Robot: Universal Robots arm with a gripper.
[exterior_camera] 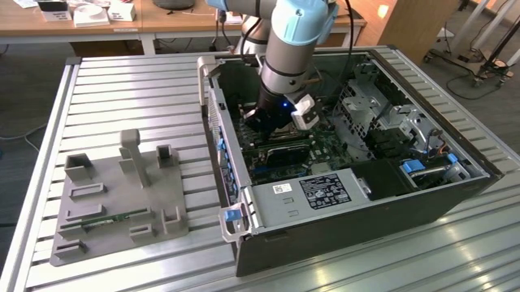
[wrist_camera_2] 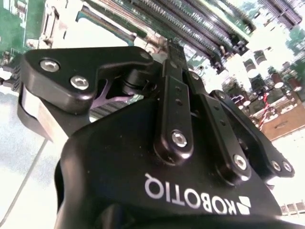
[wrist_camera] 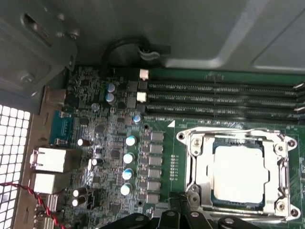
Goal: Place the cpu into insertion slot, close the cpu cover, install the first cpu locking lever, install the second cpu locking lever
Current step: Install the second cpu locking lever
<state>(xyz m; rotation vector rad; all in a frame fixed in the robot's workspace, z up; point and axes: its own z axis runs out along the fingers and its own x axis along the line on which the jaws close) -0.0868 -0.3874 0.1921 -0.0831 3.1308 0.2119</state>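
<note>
I see the cpu [wrist_camera: 238,174] seated in the insertion slot [wrist_camera: 198,191] with the cpu cover [wrist_camera: 237,140] down around it, lower right of the first wrist view, memory slots [wrist_camera: 219,98] just above. My claw [wrist_camera: 183,210] sits at the socket's edge, fingers together.

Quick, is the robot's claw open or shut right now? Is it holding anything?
Gripper: jaws shut together, holding nothing that I can see.
</note>
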